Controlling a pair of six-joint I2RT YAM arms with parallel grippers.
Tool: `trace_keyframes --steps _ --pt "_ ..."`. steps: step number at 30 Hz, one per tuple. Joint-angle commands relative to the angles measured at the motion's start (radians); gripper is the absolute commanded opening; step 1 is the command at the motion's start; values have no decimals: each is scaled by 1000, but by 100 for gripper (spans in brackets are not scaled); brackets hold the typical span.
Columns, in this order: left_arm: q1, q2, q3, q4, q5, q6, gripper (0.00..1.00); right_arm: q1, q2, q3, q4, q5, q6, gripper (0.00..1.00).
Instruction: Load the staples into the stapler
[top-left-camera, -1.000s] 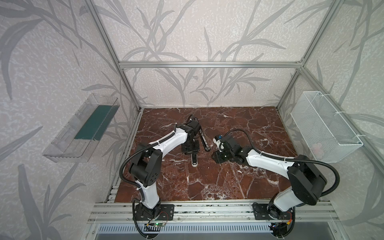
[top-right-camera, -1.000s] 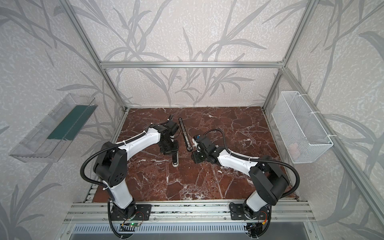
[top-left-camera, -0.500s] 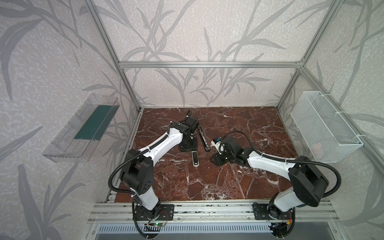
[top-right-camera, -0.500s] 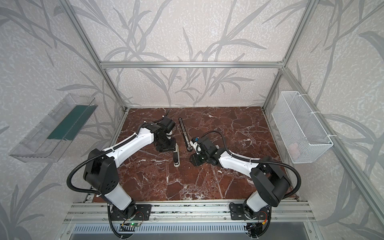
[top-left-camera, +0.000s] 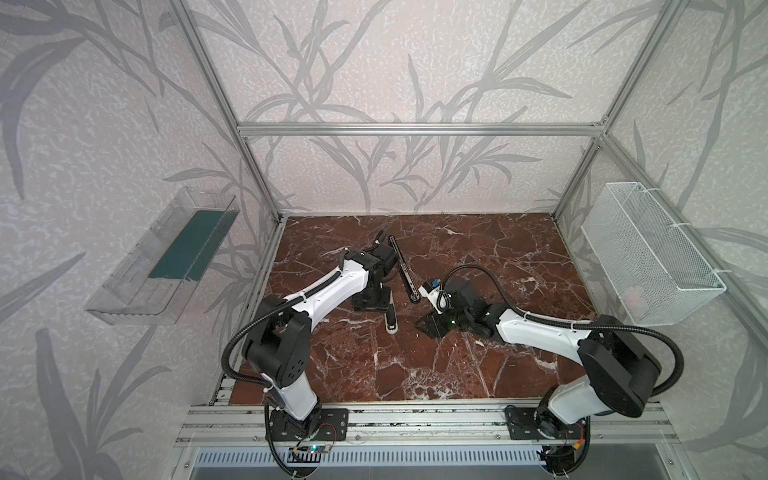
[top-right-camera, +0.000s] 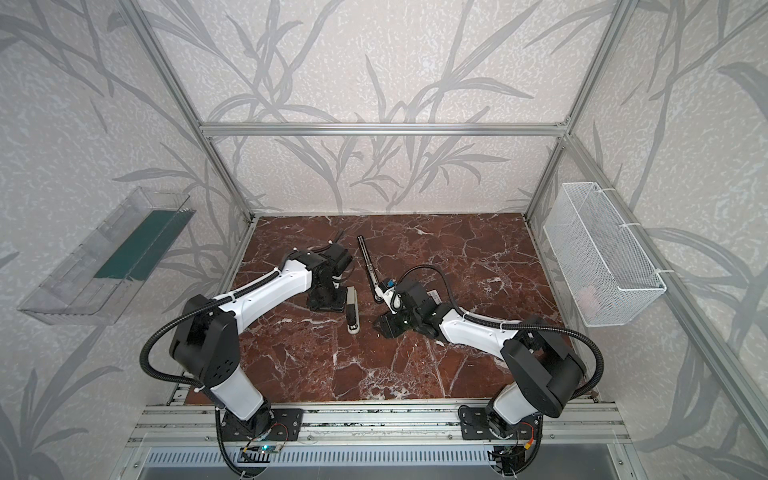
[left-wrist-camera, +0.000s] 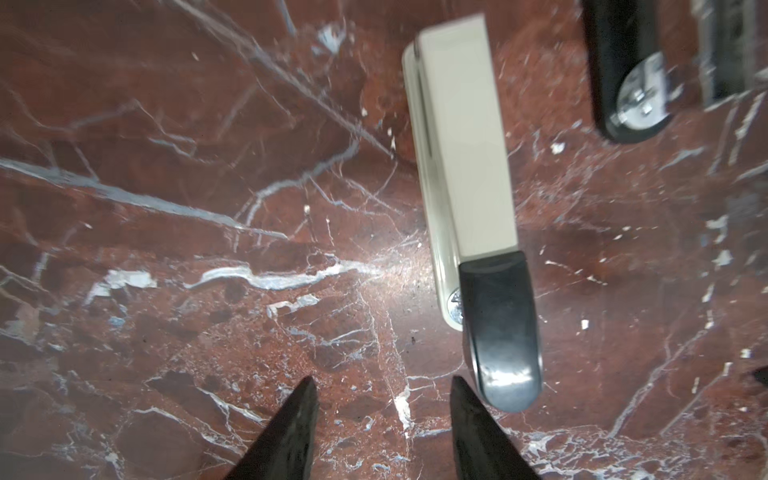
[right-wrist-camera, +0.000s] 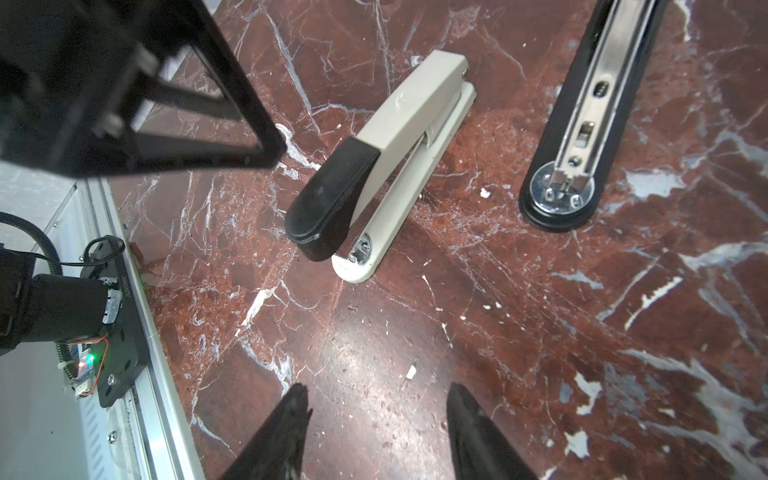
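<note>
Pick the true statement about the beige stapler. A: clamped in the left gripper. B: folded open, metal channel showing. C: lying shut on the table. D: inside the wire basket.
C: the beige stapler lies shut on the marble table, with the left gripper and right gripper both open and empty.

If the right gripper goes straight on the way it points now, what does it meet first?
Probably the front end of the cream stapler with the black cap, lying ahead of the open right gripper. Tilted downward, it might touch the red marble tabletop first; depth is unclear.
</note>
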Motion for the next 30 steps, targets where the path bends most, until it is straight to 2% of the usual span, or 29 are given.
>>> trace_keyframes --steps 1,9,13,16,22,24,27,30 --pt "-35 29 -11 43 51 -43 51 5 17 -26 35 -8 7 55" --pt "-122 89 62 105 102 -44 50 1 22 -49 53 19 19 55" --pt "-158 103 132 30 36 34 51 -16 12 -59 47 19 20 54" --pt "-161 70 158 -34 -11 135 53 -49 -29 -91 48 8 13 54" --pt "-162 23 213 -72 -67 410 53 -94 -71 -150 76 -42 -3 54" --pt "-163 -2 169 0 -73 592 50 -105 -65 -169 115 -68 17 54" --pt "-166 -93 46 145 -6 859 50 -110 -60 -187 149 -76 39 54" --pt "-155 -180 -78 309 25 1041 50 -113 -65 -210 178 -71 57 54"
